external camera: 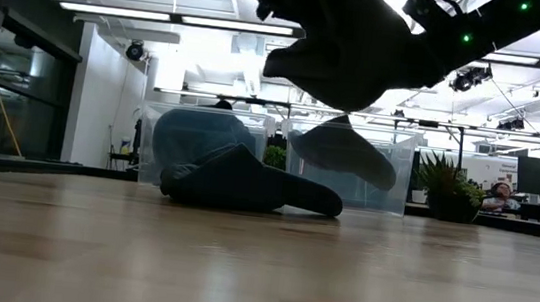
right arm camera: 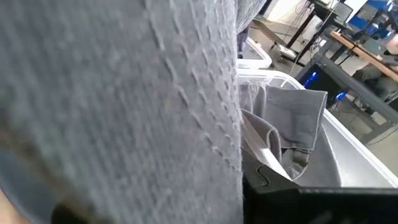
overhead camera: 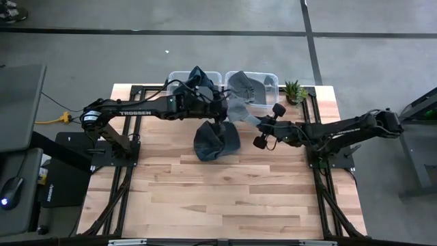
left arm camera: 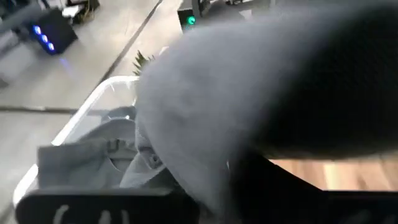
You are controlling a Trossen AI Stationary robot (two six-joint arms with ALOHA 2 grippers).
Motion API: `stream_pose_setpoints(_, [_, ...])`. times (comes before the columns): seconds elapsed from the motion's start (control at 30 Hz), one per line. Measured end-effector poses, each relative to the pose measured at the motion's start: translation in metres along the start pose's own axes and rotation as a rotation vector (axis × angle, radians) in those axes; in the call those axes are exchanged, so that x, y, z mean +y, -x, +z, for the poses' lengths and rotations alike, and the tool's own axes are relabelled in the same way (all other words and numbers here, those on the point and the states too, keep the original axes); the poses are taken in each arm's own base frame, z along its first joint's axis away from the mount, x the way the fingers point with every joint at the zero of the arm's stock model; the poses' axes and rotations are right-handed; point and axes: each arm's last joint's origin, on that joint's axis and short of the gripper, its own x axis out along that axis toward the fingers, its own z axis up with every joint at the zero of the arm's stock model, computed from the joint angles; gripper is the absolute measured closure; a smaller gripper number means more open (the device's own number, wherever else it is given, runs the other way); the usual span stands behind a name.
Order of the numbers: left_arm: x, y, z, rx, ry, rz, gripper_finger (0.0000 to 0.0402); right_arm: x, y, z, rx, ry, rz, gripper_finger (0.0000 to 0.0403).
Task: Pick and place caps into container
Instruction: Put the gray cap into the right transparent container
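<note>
i have a light grey cap [overhead camera: 240, 111] strung between my two claws, just in front of the two clear bins at the far edge of the table [overhead camera: 273, 198]. my right gripper [overhead camera: 261, 124] is pinched shut on the cap's near corner, and in the right wrist view its ribbed fabric [right arm camera: 124, 106] fills almost everything, so the cloth sits hard against my fingers. my left gripper [overhead camera: 222, 108] is at the cap's other end, above the dark slate-blue cap [overhead camera: 216, 139] that lies slumped on the wood; its own view is smothered by grey cloth [left arm camera: 205, 118], and i cannot tell whether those fingers are pinching or loosening. i judge two claws are on it because the thing is floppy and about as wide as a bin, so one pinch would let it droop and catch the rim. the right bin [overhead camera: 272, 79] already holds a grey cap [overhead camera: 244, 85], folded down inside, and both wrist views look over its rim onto that fabric [right arm camera: 289, 124]. the left bin [overhead camera: 175, 78] has dark cloth [overhead camera: 199, 76] in it, partly hidden by my left arm. the held cap hangs clear of the table in the low view [external camera: 346, 48], just short of the right bin, which i take for its target.
</note>
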Motion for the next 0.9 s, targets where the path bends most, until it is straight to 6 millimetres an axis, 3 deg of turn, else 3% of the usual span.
stream_pose_setpoints(0.17, [0.001,0.0,-0.002,0.034,-0.141,0.047,0.0296,-0.015,-0.001,-0.003,0.038,-0.055,-0.018,0.0399])
stream_pose_setpoints(0.4, [0.01,0.002,-0.003,0.126,-0.327,0.335,0.0245,-0.043,0.0,-0.004,0.083,-0.213,0.074,0.0399])
stream_pose_setpoints(0.57, [0.013,0.004,-0.005,0.21,-0.408,0.469,0.024,-0.069,0.004,0.017,0.15,-0.289,0.161,0.0399])
stream_pose_setpoints(0.9, [0.013,0.003,-0.006,0.212,-0.406,0.444,0.0239,-0.145,0.018,0.069,0.277,-0.377,0.306,0.0399])
